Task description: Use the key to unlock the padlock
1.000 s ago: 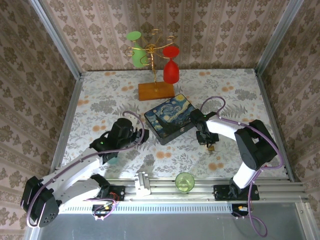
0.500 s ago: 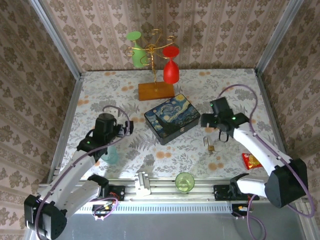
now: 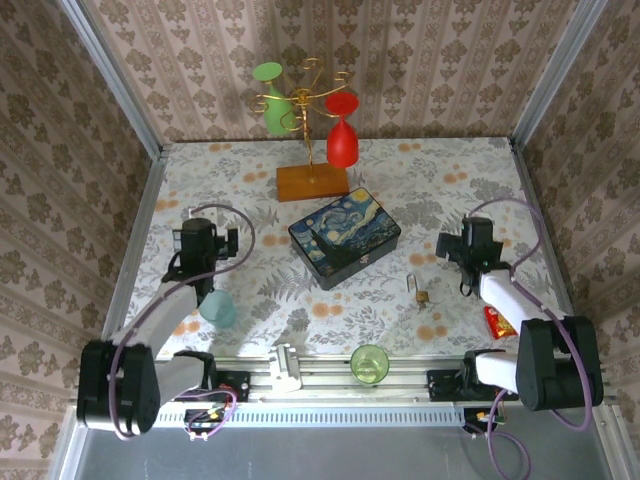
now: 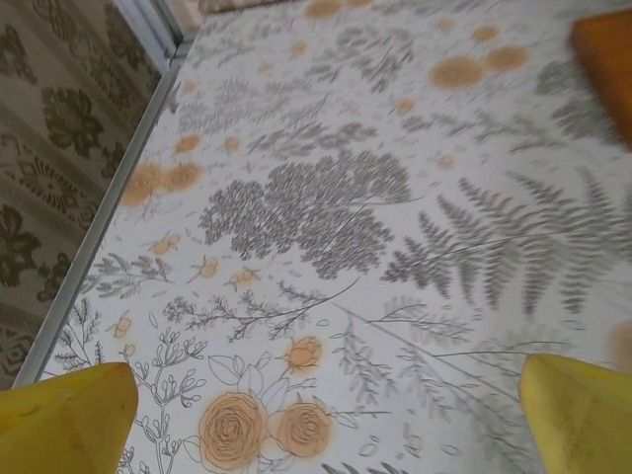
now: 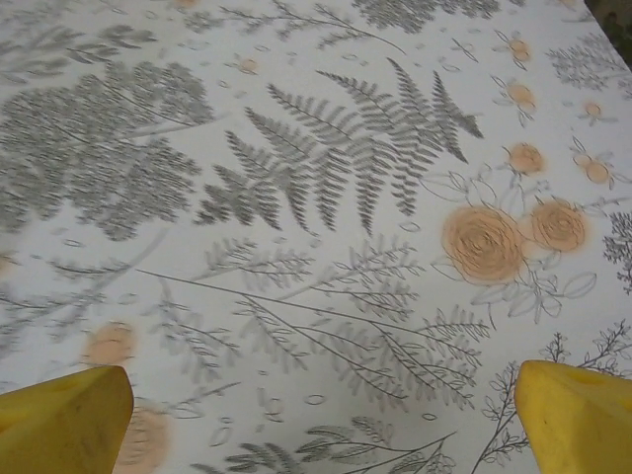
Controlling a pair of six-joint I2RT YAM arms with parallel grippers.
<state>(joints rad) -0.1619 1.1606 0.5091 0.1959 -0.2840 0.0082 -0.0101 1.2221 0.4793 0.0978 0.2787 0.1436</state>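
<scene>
The tiny brass padlock (image 3: 423, 296) lies on the flowered cloth, right of the front of the starry-night box. A thin silver piece (image 3: 412, 284) stands up beside it; I cannot tell whether that is the shackle or the key. My right gripper (image 3: 452, 245) hangs up and to the right of the padlock, apart from it. In the right wrist view it (image 5: 321, 430) is open, yellow fingertips (image 5: 59, 415) wide over bare cloth. My left gripper (image 3: 222, 242) is far left of the box. In the left wrist view it (image 4: 326, 434) is open with nothing between its fingertips (image 4: 69, 420).
The dark starry-night box (image 3: 345, 237) sits mid-table. Behind it a wooden-based gold stand (image 3: 312, 180) holds a red glass (image 3: 343, 140) and a green one (image 3: 272, 100). A teal cup (image 3: 218, 308), a green glass (image 3: 370, 362) and a red-and-yellow snack packet (image 3: 498, 322) lie near the front.
Both arms have pulled back outward. The right gripper left the spot by the padlock and moved right. The left gripper drew left, away from the box. The padlock stayed put.
</scene>
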